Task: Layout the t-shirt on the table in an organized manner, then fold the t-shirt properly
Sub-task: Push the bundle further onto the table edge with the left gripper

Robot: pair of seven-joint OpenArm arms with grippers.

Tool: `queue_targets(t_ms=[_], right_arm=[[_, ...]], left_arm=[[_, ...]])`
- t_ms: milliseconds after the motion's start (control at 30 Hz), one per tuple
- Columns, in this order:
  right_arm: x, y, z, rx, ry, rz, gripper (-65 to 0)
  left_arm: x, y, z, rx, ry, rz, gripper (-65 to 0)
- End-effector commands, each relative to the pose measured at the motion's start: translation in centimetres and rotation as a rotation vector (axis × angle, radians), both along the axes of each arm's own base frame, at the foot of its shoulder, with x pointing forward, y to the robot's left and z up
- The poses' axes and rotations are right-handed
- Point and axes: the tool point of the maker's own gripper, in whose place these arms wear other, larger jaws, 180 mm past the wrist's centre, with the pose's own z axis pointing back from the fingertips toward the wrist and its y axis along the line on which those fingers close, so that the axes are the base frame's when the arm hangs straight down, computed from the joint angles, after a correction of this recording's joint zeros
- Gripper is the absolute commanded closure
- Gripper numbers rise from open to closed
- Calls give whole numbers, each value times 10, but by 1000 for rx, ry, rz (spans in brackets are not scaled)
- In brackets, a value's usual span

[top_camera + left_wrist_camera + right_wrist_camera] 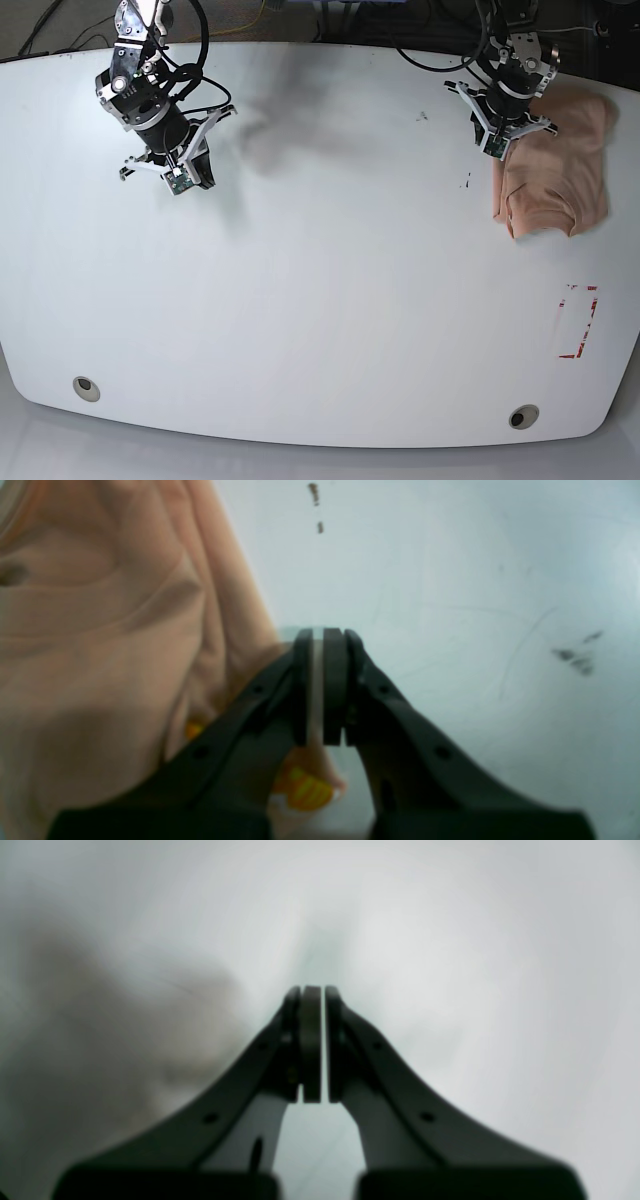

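On the far right of the tabletop (pixel 320 300), as the base view showed it, the peach-pink t-shirt (pixel 555 170) lay bunched in a rumpled heap, close to the tabletop's curved right edge and to its far rim. My left claw (pixel 324 630) hung at the heap's inner edge, its jaws pressed together with only a thin sliver of light between the pads and no cloth caught in them. From my left wrist, the shirt filled the left half of the view, its folded edge running down beside my left finger, and a patch of yellow print (pixel 302 790) peeked out below the claw. To the right of that claw lay bare white surface, marked by a few dark smudges (pixel 575 655) and two small brownish specks (pixel 316 505).

My right claw (pixel 314 990) was well apart from the shirt, over the far left part of the tabletop, its jaws likewise together and empty. Under it my right wrist saw only blurred white surface and a soft grey shadow (pixel 125 1030) to the left.

Between my two arms, and all the way toward the near edge, the white surface stretched wide and open. A red rectangle outline (pixel 580 320) sat near the right edge, below the shirt and clear of it. Two round grommet holes, one at the near left (pixel 86 388) and one at the near right (pixel 522 416), lay just inside the curved near rim.
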Motion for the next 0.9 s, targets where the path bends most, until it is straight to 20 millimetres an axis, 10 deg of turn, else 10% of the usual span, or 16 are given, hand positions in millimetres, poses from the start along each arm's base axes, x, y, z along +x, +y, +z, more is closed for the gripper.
queue_targets(t_ms=[0,867], right_arm=[[5,1,13,10,-49,11,-13],[-7,2,5,13,-14,12,-13]], left_arm=[[4,14,9,28,-27,6,-25],[-10,122,25,99,-37,152,-25]])
